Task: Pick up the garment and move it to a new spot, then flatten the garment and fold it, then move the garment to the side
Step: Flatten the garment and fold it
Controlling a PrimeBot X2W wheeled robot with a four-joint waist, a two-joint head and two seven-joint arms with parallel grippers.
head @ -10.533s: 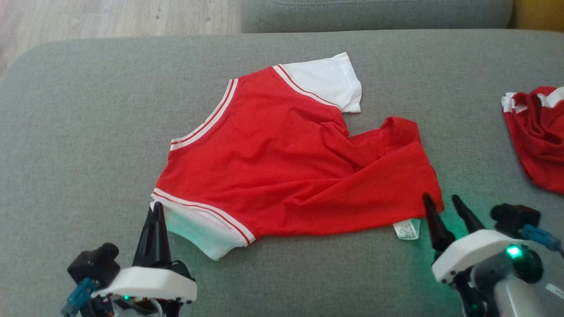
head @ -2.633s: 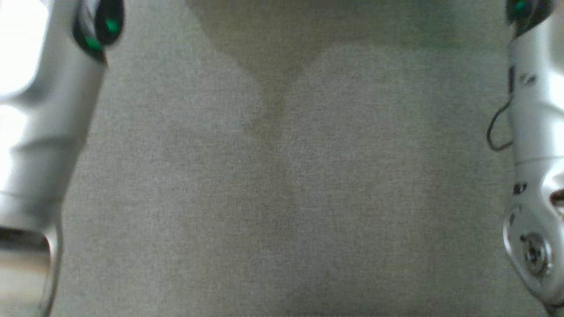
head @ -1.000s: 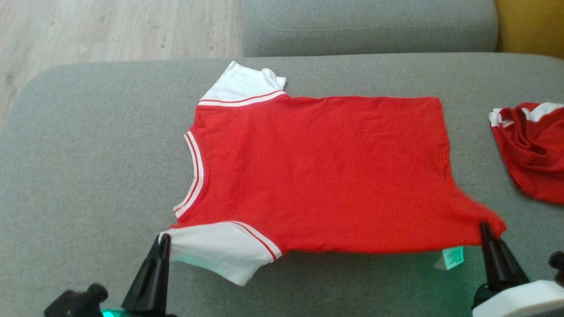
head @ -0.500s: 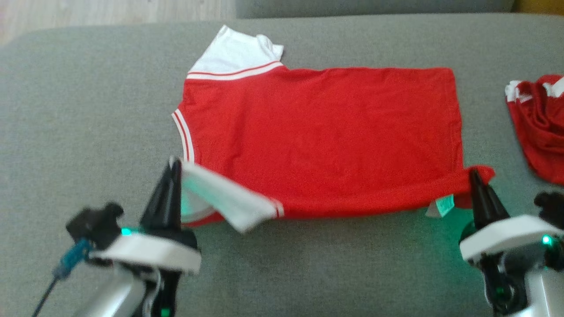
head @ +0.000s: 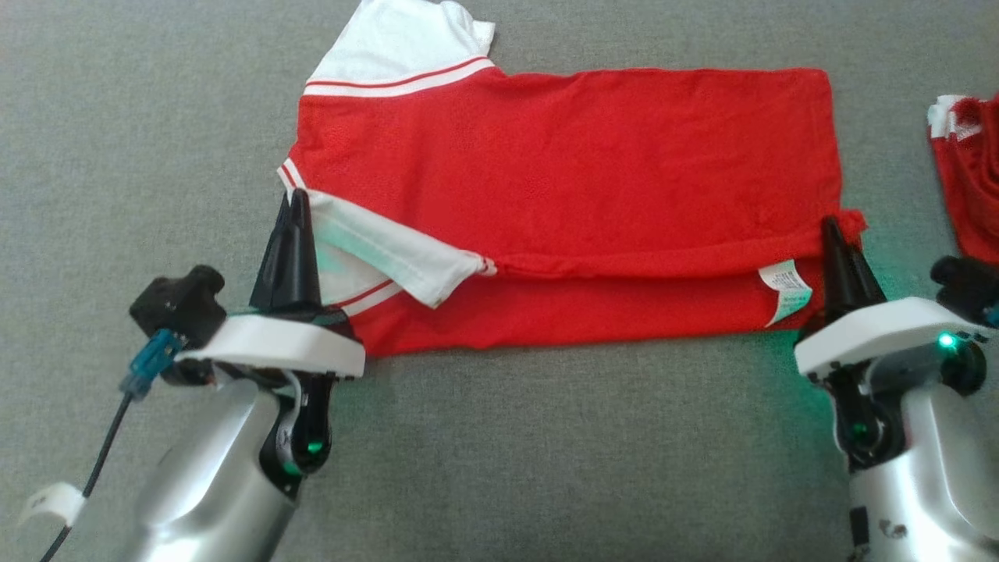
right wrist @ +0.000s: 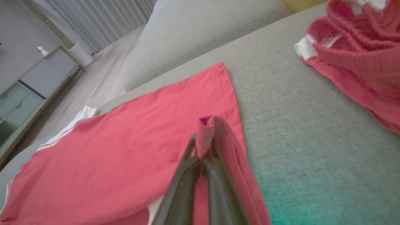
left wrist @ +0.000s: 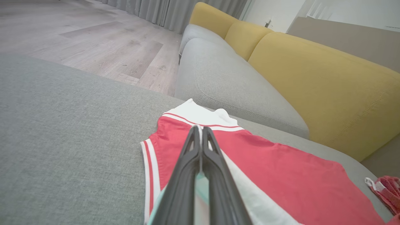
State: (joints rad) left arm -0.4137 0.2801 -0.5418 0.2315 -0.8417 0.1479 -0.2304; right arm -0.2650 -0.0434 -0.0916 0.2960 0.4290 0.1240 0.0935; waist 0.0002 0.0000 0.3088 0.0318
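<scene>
Garment: red short-sleeved jersey with white sleeves (head: 562, 156), flat on the grey fabric sofa seat (head: 546, 453), centre to upper frame; near long edge doubled over the body; far sleeve cut off at the top edge.
Left pincer (head: 295, 201): clenched on the near white sleeve, left of centre.
Right pincer (head: 829, 228): clenched on the red hem corner, right of centre.
Care label: white tag (head: 784, 287); print too small to read.
Other: crumpled red-and-white cloth (head: 968, 172), cut off at the right edge.

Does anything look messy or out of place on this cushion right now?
On the red shirt, the white sleeve lies skewed over the fold and the care label is flipped out beside the right gripper. A second red garment sits crumpled at right.
</scene>
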